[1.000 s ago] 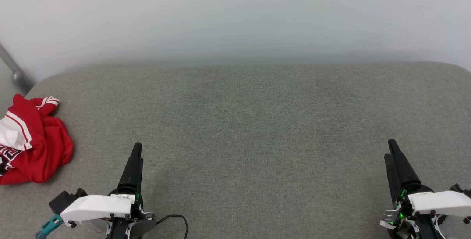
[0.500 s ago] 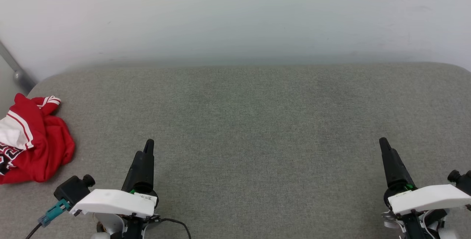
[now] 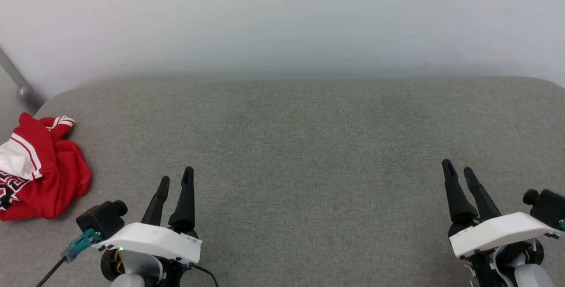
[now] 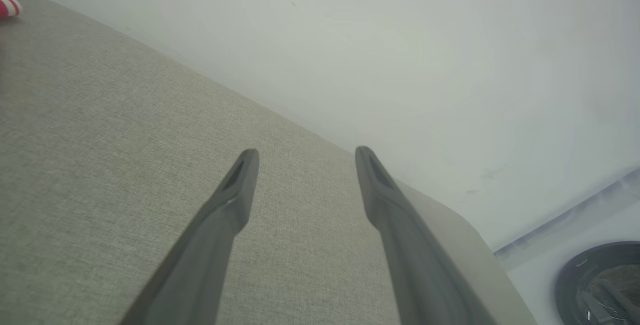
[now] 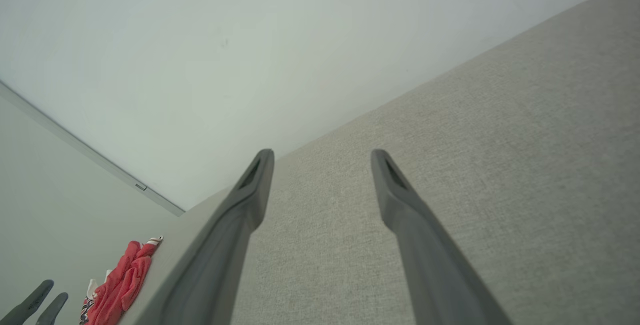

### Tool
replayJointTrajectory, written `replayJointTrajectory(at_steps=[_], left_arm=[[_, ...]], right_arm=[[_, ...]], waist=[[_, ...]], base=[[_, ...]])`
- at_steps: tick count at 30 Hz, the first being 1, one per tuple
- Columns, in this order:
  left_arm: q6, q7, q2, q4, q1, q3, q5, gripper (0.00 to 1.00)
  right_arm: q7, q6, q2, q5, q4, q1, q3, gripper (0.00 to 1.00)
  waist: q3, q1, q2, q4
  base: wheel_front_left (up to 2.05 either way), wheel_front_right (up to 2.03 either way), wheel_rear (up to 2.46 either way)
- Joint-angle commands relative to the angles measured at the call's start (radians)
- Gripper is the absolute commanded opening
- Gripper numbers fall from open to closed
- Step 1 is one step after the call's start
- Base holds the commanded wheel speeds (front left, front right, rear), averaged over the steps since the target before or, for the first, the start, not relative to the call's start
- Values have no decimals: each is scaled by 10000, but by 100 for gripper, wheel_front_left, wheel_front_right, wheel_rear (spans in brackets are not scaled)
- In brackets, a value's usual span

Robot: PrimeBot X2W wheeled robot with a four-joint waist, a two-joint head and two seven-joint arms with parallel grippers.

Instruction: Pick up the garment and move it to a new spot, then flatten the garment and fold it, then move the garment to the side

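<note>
Garment (image 3: 57,176) crumpled at nine o'clock on grey cushion (image 3: 300,137); left gripper (image 3: 176,175) and right gripper (image 3: 457,167) both released, empty.

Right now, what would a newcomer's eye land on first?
The crumpled red and white T-shirt at the far left edge of the grey fabric surface is the one splash of colour. Then come the left fingers at lower left and the right fingers at lower right, long, dark, spread open and empty.
</note>
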Motion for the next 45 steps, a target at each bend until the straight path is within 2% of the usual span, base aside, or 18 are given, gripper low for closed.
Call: replayJointTrajectory(at_steps=[1, 16, 28, 45], left_arm=[[81, -123, 126, -143, -290, -107, 423, 100], [672, -564, 582, -107, -429, -828, 2332, 100], [988, -844, 845, -19, -500, -1248, 3371, 100], [809, -1240, 700, 216, -579, -1255, 4209, 100]], right_arm=[[-3, -1, -45, -433, -157, -211, 26, 100], [37, -2, -17, -2577, -248, -122, -3, 100], [-36, -2, 44, -3864, -292, -167, -40, 100], [-211, -2, 165, -5560, -511, -178, -81, 100]], waist=[[-5, 0, 0, 11], [-22, 0, 0, 44], [-11, 0, 0, 72], [46, 0, 0, 95]], base=[[0, 0, 0], [0, 0, 0], [0, 0, 0], [0, 0, 0]])
